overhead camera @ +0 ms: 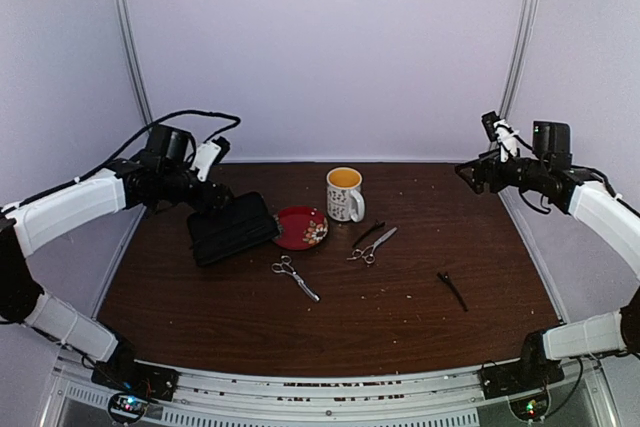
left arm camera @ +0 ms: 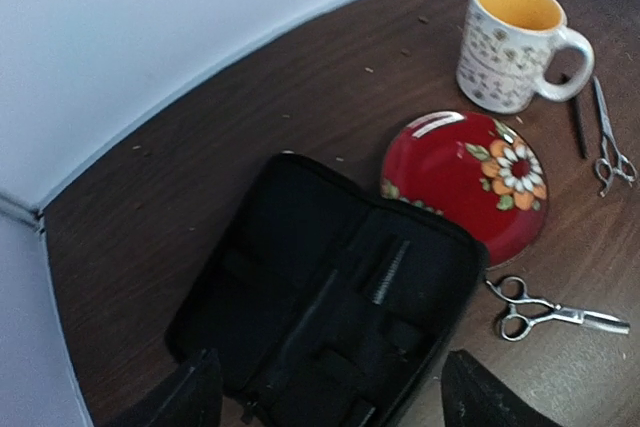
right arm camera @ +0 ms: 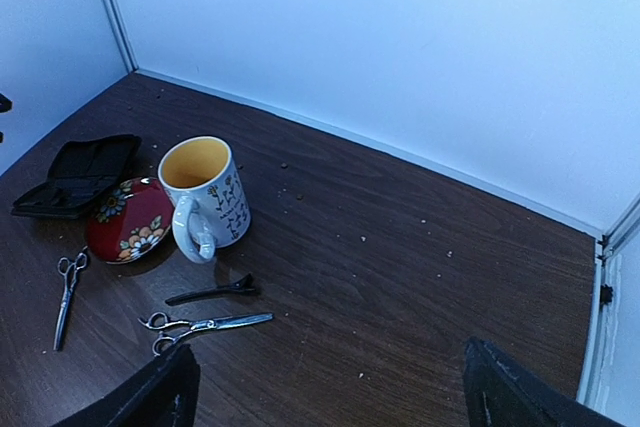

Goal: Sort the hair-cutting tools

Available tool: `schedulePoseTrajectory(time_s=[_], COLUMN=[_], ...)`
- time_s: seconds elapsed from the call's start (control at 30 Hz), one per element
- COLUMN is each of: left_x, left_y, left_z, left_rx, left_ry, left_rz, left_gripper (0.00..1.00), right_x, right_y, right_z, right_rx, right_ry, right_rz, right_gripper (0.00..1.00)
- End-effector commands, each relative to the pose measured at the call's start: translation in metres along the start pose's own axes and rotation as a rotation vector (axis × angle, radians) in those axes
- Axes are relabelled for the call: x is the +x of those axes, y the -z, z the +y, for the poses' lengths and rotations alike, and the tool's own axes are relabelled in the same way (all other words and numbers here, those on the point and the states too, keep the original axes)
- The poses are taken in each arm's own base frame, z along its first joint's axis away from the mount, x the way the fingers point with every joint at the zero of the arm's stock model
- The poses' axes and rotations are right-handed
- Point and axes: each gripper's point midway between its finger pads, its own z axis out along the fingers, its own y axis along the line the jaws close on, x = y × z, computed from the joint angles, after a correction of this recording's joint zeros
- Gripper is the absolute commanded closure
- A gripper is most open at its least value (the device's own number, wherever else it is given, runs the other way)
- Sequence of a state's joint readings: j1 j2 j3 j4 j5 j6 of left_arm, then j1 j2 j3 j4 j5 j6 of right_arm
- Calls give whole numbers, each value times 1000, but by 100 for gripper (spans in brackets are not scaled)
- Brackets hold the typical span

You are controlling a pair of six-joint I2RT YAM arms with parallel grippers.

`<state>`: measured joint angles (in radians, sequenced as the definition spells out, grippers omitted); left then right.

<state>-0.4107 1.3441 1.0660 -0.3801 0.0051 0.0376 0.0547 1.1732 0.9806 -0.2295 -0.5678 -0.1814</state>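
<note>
One pair of silver scissors (overhead camera: 295,277) (left arm camera: 555,312) (right arm camera: 67,292) lies in front of the red saucer. A second pair (overhead camera: 372,245) (left arm camera: 608,142) (right arm camera: 205,325) lies right of the mug, beside a thin black clip (overhead camera: 367,235) (left arm camera: 578,122) (right arm camera: 215,292). Another black clip (overhead camera: 452,290) lies alone further right. My left gripper (overhead camera: 215,197) (left arm camera: 335,407) hangs open just above the open black case (overhead camera: 232,229) (left arm camera: 330,307), holding nothing. My right gripper (overhead camera: 470,172) (right arm camera: 330,397) is open and raised over the table's far right, well away from the tools.
A red flowered saucer (overhead camera: 301,227) (left arm camera: 465,182) (right arm camera: 125,222) touches the case's right edge. A white mug with a yellow inside (overhead camera: 344,194) (left arm camera: 510,42) (right arm camera: 205,197) stands behind it. Crumbs dot the brown table (overhead camera: 400,327). White walls close in the back and sides.
</note>
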Motion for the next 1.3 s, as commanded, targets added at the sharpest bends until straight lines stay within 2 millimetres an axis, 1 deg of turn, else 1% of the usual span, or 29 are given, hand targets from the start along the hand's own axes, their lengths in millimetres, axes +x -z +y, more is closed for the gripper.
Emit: schedulePoseTrajectory(time_s=[0.0,0.1,0.2,0.27,0.43,0.57,0.67,0.73,0.83,0.9,0.93,1.0,1.07,1.13,1.2,1.27], left_x=[15,26,33,37,47,51,54,60,67,67,67,60,61,68,81,93], left_y=[-24,-46,-65,-74,-91,-109,-118,-122,-122,-119,-116,-104,-94,-84,-76,-68], left_z=[-46,-65,-77,-84,-104,-107,-104,-101,-100,-96,-94,-90,-86,-82,-75,-74], left_rx=[101,152,195,230,338,342,328,318,311,294,285,261,242,222,179,172], left_ry=[-175,-228,-253,-264,-252,-238,-236,-237,-245,-247,-245,-236,-229,-216,-195,-181], left_rz=[140,230,298,320,359,396,424,450,466,472,474,452,445,468,511,538], left_gripper=[26,39,50,51,49,56,69,78,89,98,100,100,100,100,100,100], right_x=[-2,-2,0,1,3,6,9,10,11,13,14,15,16,17,17,19], right_y=[-4,-5,-6,-6,-7,-9,-11,-11,-13,-14,-15,-16,-16,-17,-18,-19], right_z=[20,24,27,29,33,36,38,39,40,41,40,41,41,41,41,41], right_rx=[-110,-136,-154,-169,-190,-221,-235,-242,-254,-262,-263,-269,-272,-276,-277,-281], right_ry=[45,53,60,65,80,77,79,81,75,74,71,68,67,64,65,61], right_rz=[-37,-43,-44,-43,-38,-24,-15,-17,-11,0,5,9,10,14,15,19], right_gripper=[8,9,9,10,11,12,12,12,13,13,14,14,14,15,15,15])
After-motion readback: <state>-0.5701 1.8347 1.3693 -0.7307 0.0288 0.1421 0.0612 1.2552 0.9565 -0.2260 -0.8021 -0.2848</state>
